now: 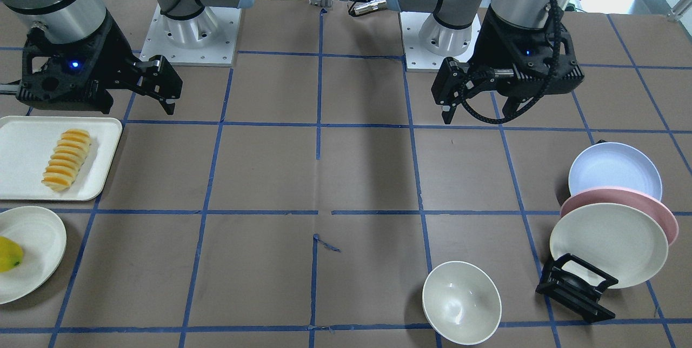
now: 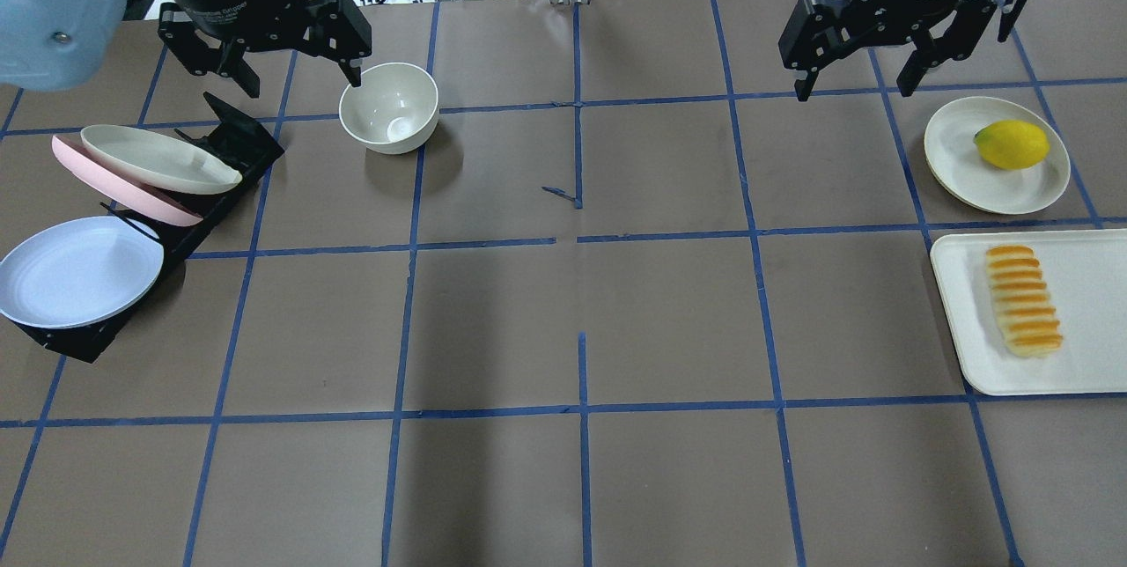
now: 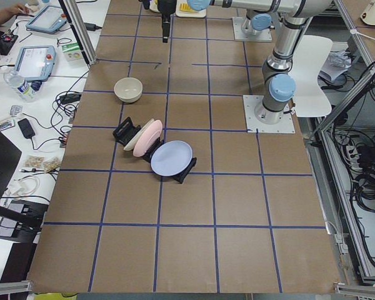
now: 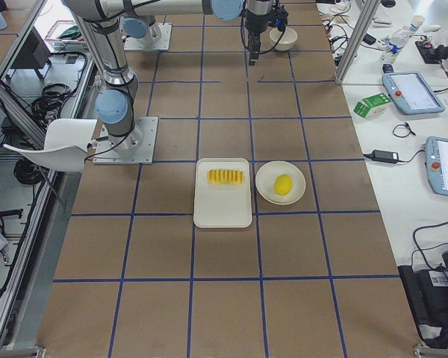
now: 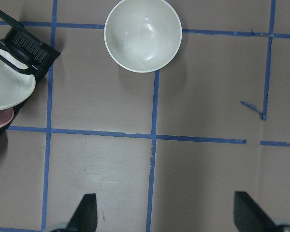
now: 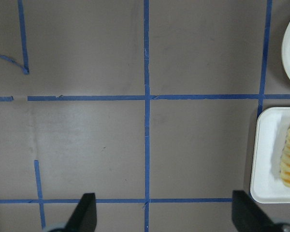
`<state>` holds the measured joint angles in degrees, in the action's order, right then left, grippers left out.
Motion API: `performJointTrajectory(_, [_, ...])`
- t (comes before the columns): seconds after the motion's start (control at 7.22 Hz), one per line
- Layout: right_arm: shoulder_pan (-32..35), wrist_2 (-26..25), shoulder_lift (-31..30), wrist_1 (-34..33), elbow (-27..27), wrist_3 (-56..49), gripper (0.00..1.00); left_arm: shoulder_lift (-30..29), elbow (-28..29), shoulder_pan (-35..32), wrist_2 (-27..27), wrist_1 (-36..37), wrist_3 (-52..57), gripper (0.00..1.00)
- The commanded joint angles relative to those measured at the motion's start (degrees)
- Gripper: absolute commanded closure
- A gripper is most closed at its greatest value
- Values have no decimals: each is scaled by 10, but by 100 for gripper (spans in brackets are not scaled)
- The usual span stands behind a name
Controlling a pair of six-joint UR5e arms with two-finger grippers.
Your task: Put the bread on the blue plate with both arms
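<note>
Overhead: the left gripper is hanging with jaws spread wide, gripping nothing. An empty bowl is sitting just beside its inner finger. The blue plate is leaning in a black rack with a pink plate and a cream plate, outboard of that gripper. The right gripper is likewise hanging wide and empty. A lemon is resting in a dish just outboard of it. The bread is lying on a white tray, beyond the dish, well apart from the gripper.

Wrist views: fingertips are showing far apart over bare table.
</note>
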<state>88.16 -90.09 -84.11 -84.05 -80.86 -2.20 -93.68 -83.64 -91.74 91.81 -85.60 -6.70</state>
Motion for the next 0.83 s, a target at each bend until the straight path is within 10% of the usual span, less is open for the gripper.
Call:
performJointTrajectory(0.0, [-2,-3,0,-4,0,-4,0,2,-1,-2,0,-2,-11,0])
performJointTrajectory(0.69, [-2,-3,1,-1,0,-4,0,4,-5,-2,5,-6,-4,0])
